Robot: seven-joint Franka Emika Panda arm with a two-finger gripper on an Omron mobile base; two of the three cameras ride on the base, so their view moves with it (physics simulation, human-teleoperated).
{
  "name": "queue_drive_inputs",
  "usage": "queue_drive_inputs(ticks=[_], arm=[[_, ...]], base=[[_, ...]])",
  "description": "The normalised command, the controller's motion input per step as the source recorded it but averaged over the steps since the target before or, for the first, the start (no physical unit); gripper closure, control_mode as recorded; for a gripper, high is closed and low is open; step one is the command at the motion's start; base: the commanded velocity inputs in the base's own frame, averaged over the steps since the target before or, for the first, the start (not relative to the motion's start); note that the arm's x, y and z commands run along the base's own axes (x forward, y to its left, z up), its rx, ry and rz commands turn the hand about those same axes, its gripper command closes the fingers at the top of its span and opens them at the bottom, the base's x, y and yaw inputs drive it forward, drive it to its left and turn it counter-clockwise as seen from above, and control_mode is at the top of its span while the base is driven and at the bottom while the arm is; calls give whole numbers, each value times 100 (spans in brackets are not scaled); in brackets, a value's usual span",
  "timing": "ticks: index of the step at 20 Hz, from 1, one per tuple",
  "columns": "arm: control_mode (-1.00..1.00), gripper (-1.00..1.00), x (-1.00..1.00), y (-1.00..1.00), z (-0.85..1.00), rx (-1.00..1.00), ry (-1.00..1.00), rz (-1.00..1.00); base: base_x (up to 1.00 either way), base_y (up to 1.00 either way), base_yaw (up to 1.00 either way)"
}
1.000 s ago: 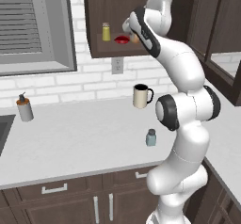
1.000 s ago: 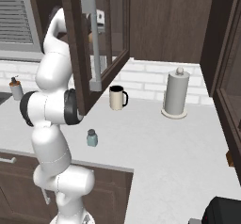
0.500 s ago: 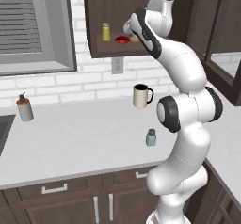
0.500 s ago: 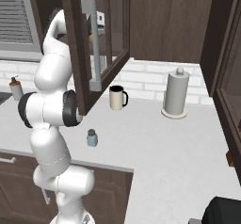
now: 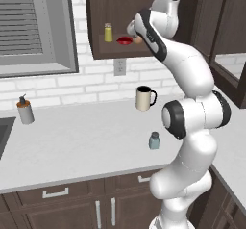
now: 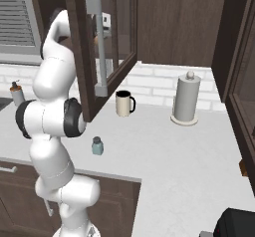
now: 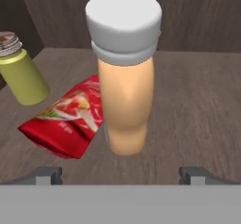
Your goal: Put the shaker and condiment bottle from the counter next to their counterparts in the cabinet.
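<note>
End effector widened, clear of condiment bottle.

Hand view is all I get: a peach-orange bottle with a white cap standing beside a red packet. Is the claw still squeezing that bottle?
Observer: No. In the hand view itself the gripper stands open, its fingertips well clear of the orange white-capped bottle.
Operator: Where is all this?
Observer: On the shelf of a dark brown wall cabinet above a pale grey counter.
Operator: Anything left down there?
Observer: Yes, a small squat blue-grey shaker stands near the counter's front edge, by a cream mug.
</note>
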Motion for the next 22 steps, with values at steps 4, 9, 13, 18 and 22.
queue_drive_inputs(ticks=[4,9,13,18,22], arm=[[-100,-100,-31,0,0,0,-3,0],[-100,-100,-38,0,0,0,-4,0],[-100,-100,-40,0,0,0,-4,0],[-100,-100,-43,0,0,0,-5,0],[-100,-100,-46,0,0,0,-6,0]], base=[[0,0,0],[0,0,0],[0,0,0],[0,0,0],[0,0,0]])
